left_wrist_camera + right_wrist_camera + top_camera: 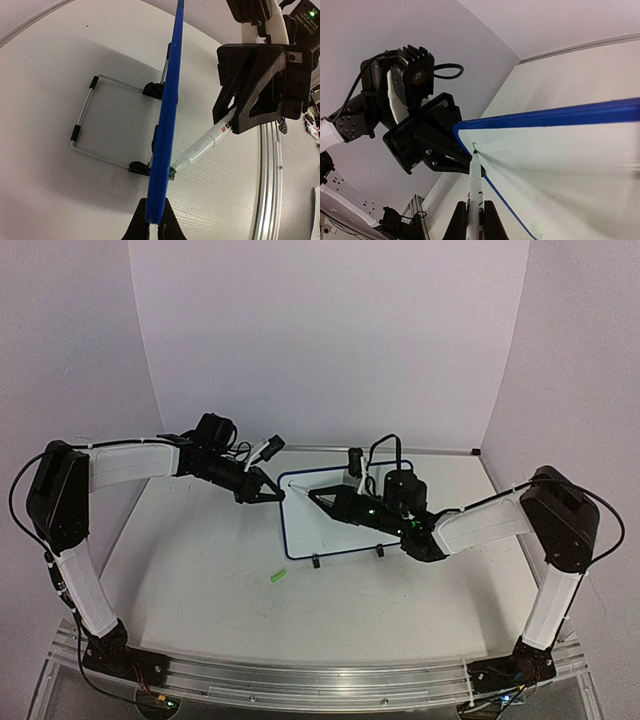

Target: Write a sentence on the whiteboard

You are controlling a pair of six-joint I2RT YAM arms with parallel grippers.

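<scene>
A white bench fills the scene, with two arms bolted at its near edge and reaching inward. The whiteboard, white with a dark blue frame, stands near the bench's middle, toward the far side, between the two claws. It is propped on a wire stand behind it, and two black clip feet sit at its near edge. The left claw is clenched on the board's left frame edge. The right claw grasps a marker, whose tip touches the white surface just inside the board's upper left corner, where a tiny green mark shows. No words can be read on the board. A small green cap lies on the bench, near the board's front left corner.
</scene>
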